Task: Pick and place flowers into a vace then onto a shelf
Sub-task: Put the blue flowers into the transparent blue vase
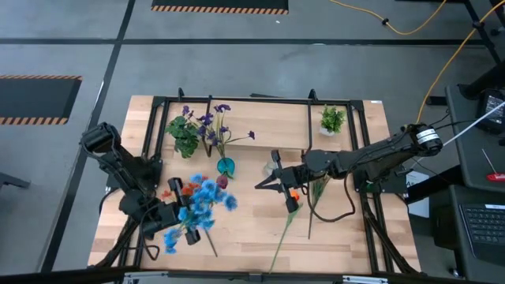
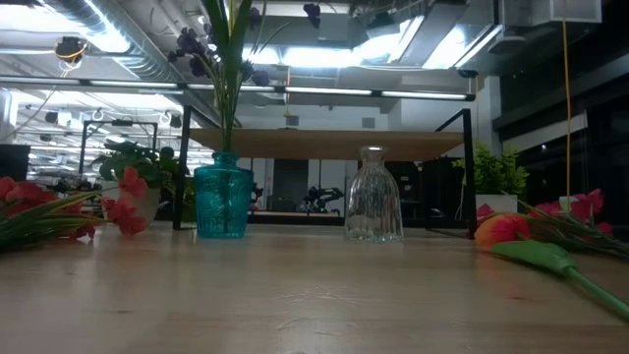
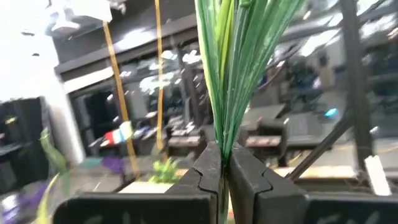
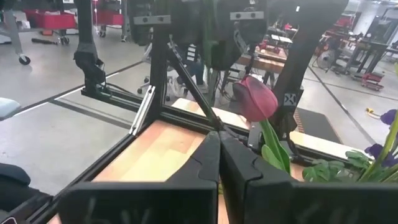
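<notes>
A wooden table [image 1: 331,229] stands in a big room with a gray floor and bright lights on the ceiling.

Above the table, on the left side, the left gripper [image 1: 175,214] is squeezed tight on a bunch of green stems [image 3: 239,68]. This bunch of blue flowers [image 1: 203,203] is lifted off the table. Some red flowers [image 2: 118,208] lie low beside it.

On the right side, the right gripper [image 1: 274,183] hangs over the middle of the table. Its fingers [image 4: 205,158] are pressed together with nothing between them. An orange bud [image 1: 293,194] on a long green stem lies on the table just beside it. More stems lie there too.

A little farther back, a blue glass vase [image 2: 222,202] stands with purple flowers [image 1: 211,118] in it. A clear glass vase [image 2: 372,197] stands next to it and holds nothing.

Behind the vases is the shelf [image 2: 334,144], a long wooden board on thin black legs. A small green potted plant [image 1: 332,120] sits at the far right of the table. Another leafy plant [image 1: 184,136] sits at the far left.
</notes>
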`<action>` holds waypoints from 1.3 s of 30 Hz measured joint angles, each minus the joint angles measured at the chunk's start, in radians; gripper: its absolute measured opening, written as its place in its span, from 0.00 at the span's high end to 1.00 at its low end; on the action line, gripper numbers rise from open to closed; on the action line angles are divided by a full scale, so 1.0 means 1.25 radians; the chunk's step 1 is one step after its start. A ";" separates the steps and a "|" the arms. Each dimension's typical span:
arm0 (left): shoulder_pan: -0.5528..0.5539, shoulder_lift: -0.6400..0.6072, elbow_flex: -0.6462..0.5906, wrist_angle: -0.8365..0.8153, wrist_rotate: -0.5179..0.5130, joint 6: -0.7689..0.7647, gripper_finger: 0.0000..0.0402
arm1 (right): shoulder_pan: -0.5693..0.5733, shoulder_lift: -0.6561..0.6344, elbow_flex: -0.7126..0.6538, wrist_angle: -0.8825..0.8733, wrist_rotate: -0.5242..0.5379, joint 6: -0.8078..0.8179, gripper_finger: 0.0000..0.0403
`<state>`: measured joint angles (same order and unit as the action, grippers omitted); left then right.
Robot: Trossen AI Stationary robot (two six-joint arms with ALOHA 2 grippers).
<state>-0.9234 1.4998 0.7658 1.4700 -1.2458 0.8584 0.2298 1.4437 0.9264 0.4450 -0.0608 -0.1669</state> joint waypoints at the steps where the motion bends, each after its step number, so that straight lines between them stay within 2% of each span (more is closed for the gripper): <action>1: -0.002 0.000 0.000 0.000 -0.018 0.006 0.98 | 0.000 0.000 0.000 0.001 0.000 0.000 0.99; 7: 0.001 -0.007 -0.047 0.078 -0.032 0.063 0.99 | 0.000 0.000 0.000 -0.007 0.000 0.000 0.99; 21: 0.140 -0.156 -0.310 0.078 0.054 -0.205 0.99 | 0.000 0.000 0.000 -0.050 0.006 0.000 1.00; 27: 0.204 -0.201 -0.383 0.079 0.140 -0.282 0.99 | 0.000 0.000 0.000 -0.059 0.021 0.000 1.00; 35: 0.293 -0.200 -0.451 0.078 0.262 -0.364 0.99 | 0.000 0.000 0.000 -0.059 0.021 -0.001 1.00; 39: 0.337 -0.200 -0.471 0.078 0.291 -0.391 0.99 | 0.000 0.000 -0.004 -0.058 0.046 -0.001 1.00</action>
<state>-0.5018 1.2495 0.1776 1.5679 -0.8823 0.3693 0.2302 1.4437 0.9213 0.3730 -0.0036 -0.1675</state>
